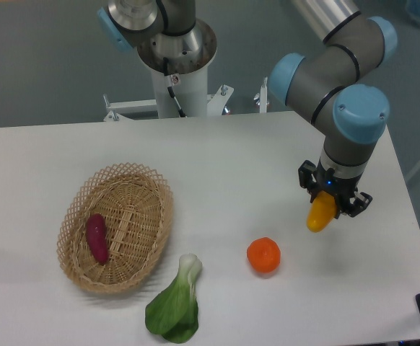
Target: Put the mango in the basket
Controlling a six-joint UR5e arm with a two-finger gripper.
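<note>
On a white table [232, 155] before a grey-green wall, my gripper [334, 200] hangs at the right side with its fingers clamped on the mango [321, 213], the tapered yellow-orange end pointing down and apparently lifted off the surface. The grasp looks done; the carry and release remain. The wicker basket [80, 209] lies well apart to my gripper's left, a purple tuber [97, 238] inside. An orange [263, 255] sits near, below-left of the gripper; a bok choy [175, 306] beyond it.
</note>
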